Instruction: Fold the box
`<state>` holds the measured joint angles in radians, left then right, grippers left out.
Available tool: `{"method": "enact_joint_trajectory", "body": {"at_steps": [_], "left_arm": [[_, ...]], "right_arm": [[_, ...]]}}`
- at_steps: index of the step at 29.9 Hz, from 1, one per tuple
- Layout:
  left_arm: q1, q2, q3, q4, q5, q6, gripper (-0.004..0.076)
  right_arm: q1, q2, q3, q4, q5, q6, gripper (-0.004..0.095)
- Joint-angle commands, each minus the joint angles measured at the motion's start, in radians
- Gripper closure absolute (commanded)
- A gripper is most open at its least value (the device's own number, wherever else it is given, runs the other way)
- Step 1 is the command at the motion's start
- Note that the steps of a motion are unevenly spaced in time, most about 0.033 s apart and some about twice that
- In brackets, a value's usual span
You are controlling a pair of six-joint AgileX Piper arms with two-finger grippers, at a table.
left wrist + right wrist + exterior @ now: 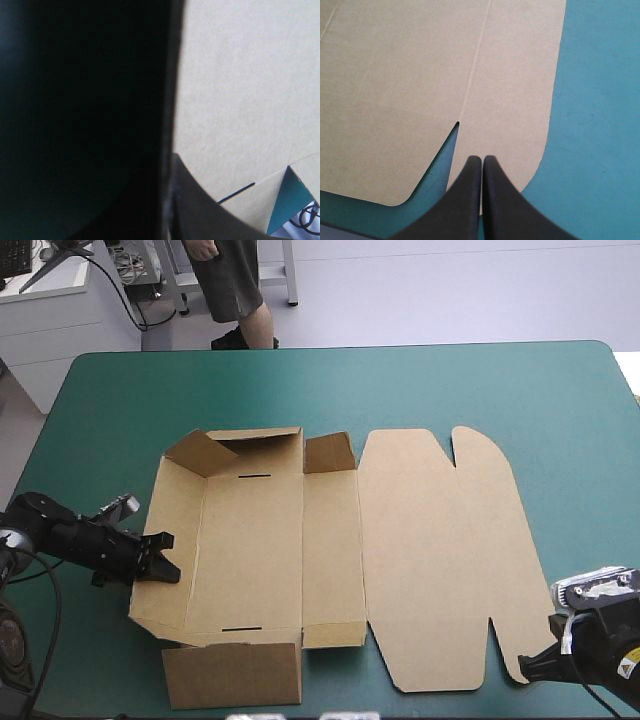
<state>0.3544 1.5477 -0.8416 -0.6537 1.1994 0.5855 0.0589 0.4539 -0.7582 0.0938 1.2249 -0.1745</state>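
Observation:
The brown box (420, 550) lies mostly flat in the middle of the table, with its wide lid panel spread toward the right. A corner flap (200, 452) and the far wall stand raised at the far left. My left gripper (165, 560) is at the box's left wall edge. In the left wrist view the board (240, 100) runs edge-on between the fingers, and the gripper (170, 160) is shut on it. My right gripper (527, 667) is shut with nothing in it, its tips (482, 159) over the rounded tab at the lid's near right corner (510, 100).
A near flap (232, 675) lies flat by the table's front edge. Bare teal-green cover (450, 385) runs along the far side, and more lies right of the lid (600, 125). A narrow slot (254, 477) is cut in the box floor near the far wall.

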Motion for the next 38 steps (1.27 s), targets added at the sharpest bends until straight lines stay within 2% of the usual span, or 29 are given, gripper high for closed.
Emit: {"method": "enact_joint_trajectory", "body": {"at_steps": [1, 15, 23, 28, 32, 38], "left_arm": [[-0.004, -0.03, -0.016, -0.027, 0.09, -0.009, 0.0732], [-0.004, -0.03, -0.06, -0.048, 0.073, 0.068, 0.0732], [-0.025, -0.031, -0.258, 0.001, 0.09, 0.098, 0.0732], [-0.165, -0.029, -0.444, 0.207, 0.076, 0.1, 0.0732], [-0.299, -0.029, -0.57, 0.322, -0.011, 0.099, 0.0732], [-0.496, -0.029, -0.688, 0.473, -0.214, 0.099, 0.0732]], "right_arm": [[-0.009, 0.008, -0.023, 0.007, -0.055, -0.008, 0.0921], [-0.009, 0.008, -0.023, 0.002, -0.056, -0.008, 0.0921], [-0.009, 0.008, -0.023, -0.001, -0.075, -0.008, 0.0921], [-0.009, 0.008, -0.025, 0.0, -0.095, 0.0, 0.0921], [-0.009, 0.008, -0.037, 0.003, -0.095, 0.011, 0.0921], [-0.009, 0.008, -0.094, -0.016, -0.093, 0.019, 0.0921]]}}
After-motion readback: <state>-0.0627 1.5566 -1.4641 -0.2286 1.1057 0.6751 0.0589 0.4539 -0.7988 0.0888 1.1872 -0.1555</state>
